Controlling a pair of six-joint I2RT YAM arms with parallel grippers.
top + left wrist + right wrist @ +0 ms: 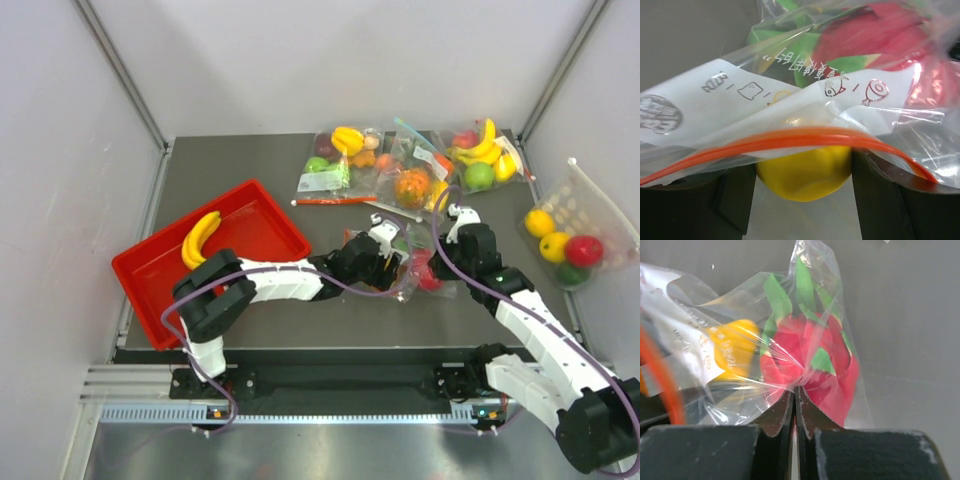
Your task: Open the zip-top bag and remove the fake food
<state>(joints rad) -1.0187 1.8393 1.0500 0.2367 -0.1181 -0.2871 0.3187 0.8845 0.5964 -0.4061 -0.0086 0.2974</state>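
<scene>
The left arm (270, 280) and right arm (535, 335) share white shell links between black joint housings, a thin purple cable (166, 318) trailing along each, and the right gripper (795, 407) has matte black blocky fingers (700, 452) narrowing to thin brownish wedge tips.

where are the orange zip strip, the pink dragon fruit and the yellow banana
red-orange plastic zip strip (790, 137), left wrist view, middle of the strip
pink-red plastic dragon fruit with green tips (795, 345), right wrist view, its red body
curved yellow plastic banana (198, 240), top external view, middle of its curve
</scene>
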